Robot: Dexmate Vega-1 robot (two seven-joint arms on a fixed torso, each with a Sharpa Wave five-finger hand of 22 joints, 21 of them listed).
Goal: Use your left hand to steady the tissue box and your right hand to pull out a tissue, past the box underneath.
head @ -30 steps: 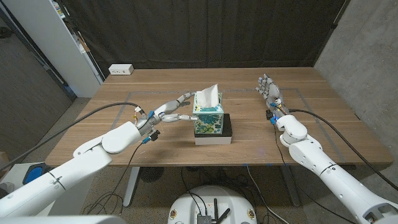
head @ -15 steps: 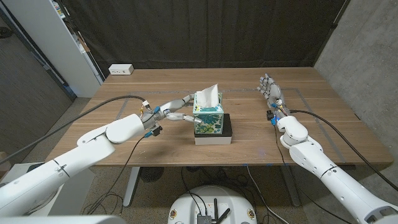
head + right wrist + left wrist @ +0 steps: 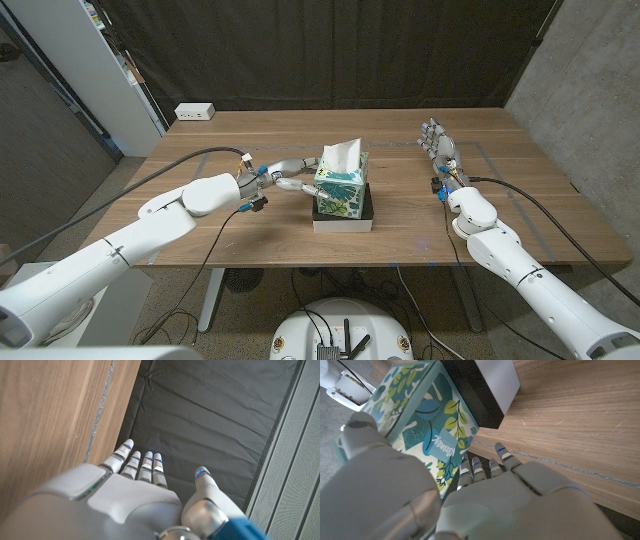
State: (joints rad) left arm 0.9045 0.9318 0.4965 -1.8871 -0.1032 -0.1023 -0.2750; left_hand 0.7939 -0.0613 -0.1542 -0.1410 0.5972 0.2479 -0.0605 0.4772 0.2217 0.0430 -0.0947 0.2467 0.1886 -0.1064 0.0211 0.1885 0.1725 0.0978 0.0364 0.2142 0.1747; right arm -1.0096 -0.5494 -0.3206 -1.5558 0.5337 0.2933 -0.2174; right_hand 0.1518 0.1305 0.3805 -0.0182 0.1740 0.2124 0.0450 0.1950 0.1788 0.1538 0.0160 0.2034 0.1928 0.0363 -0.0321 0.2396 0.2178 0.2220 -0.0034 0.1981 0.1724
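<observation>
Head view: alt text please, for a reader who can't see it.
The left hand touches the side of a leaf-patterned tissue box sitting on a black-and-white box mid-table. The right hand hovers open, apart above the wooden table.

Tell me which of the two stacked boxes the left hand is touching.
The upper one: the leaf-patterned tissue box. The left hand touches its side, fingers against the printed wall. The black-and-white box underneath sits flat on the table, untouched by either hand.

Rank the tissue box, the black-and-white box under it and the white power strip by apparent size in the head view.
1. tissue box and black-and-white box: too alike to rank, since the upper hides much of the lower.
2. power strip: smallest, though farther away.
</observation>
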